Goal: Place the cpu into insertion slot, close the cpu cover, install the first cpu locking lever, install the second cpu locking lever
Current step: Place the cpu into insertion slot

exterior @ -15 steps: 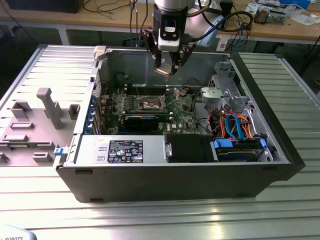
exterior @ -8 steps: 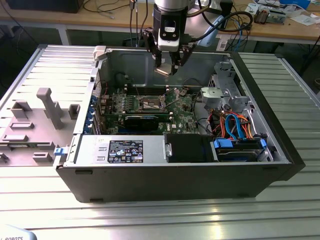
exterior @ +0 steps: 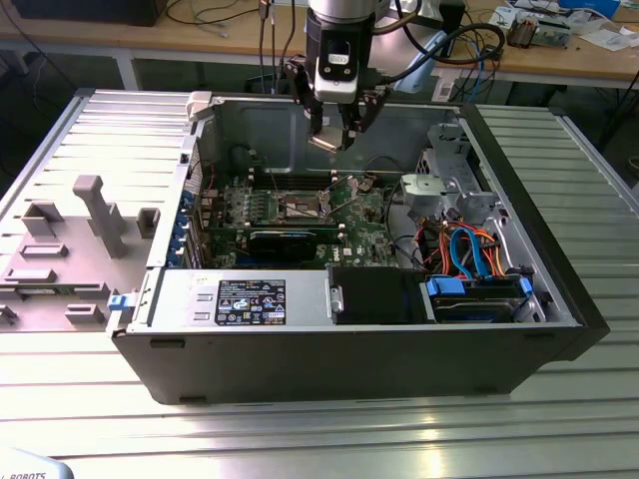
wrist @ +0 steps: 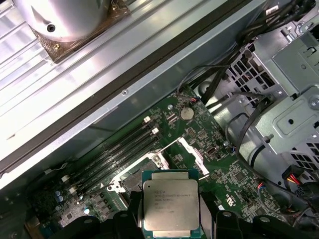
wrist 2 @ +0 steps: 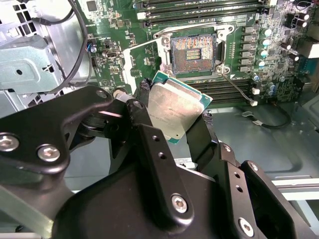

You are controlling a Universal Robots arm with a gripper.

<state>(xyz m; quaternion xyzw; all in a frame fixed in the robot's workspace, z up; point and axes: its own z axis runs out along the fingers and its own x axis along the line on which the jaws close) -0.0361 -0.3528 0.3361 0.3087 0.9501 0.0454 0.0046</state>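
Above the motherboard, my gripper pinches the cpu by its edges — the insertion slot lies open below, slightly offset.

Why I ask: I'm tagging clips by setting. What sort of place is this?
Probably a robotics lab or workshop: an open computer case lies on a ribbed metal table, the arm's tool holds the cpu over it, and a cable-strewn wooden bench stands behind.
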